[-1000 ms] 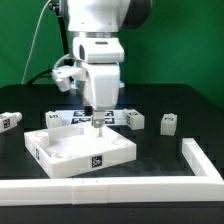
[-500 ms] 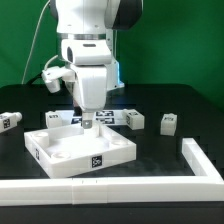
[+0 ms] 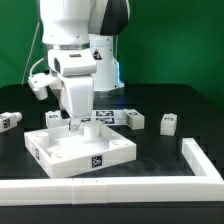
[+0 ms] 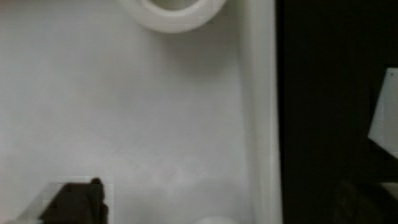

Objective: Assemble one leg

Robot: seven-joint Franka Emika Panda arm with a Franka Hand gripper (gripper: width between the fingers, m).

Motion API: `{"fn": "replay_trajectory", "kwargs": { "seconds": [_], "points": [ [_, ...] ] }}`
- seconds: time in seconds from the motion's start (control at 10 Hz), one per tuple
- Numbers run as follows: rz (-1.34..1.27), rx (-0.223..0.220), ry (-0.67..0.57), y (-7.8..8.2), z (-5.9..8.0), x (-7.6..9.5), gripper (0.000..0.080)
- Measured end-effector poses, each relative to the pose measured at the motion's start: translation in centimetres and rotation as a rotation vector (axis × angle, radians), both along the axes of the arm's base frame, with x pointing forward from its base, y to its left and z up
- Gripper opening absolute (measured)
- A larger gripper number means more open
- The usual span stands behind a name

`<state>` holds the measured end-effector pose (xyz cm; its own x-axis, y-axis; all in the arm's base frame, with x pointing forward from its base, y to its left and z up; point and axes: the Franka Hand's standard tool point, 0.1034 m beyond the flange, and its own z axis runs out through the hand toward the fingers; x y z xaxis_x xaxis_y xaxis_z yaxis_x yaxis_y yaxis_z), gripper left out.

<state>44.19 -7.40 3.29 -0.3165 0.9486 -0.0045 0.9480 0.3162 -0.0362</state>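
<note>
Several small white legs lie on the black table: one at the far left, one behind the tray's back left corner, and two at the right. My gripper hangs low over the back left part of the large white square tray. In the wrist view the tray's flat surface fills the left and middle, with a round corner hole. One dark fingertip shows far to one side. My gripper is open, with nothing between its jaws.
The marker board lies behind the tray. A white L-shaped rail runs along the front and up the exterior view's right. A white piece edge shows past the tray rim on the black table.
The arm has moved toward the exterior view's left, from over the tray's back middle to its back left part. The legs and tray have not moved.
</note>
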Motion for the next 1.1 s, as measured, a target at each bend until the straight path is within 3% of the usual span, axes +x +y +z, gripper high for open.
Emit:
{"fn": "replay_trajectory", "kwargs": {
  "seconds": [0.3, 0.5, 0.6, 0.7, 0.9, 1.0, 1.1],
  "points": [
    [0.003, 0.014, 0.039, 0.1, -2.0, -0.9, 0.0650],
    [-0.003, 0.015, 0.040, 0.1, -2.2, -0.8, 0.0650],
    [-0.006, 0.015, 0.040, 0.1, -2.2, -0.8, 0.0528],
    [-0.007, 0.015, 0.040, 0.1, -2.2, -0.8, 0.0528],
    [-0.008, 0.015, 0.041, 0.1, -2.2, -0.8, 0.0250],
    [-0.008, 0.015, 0.042, 0.1, -2.3, -0.9, 0.0250],
    [-0.009, 0.015, 0.039, 0.1, -2.2, -0.8, 0.0077]
  ]
}}
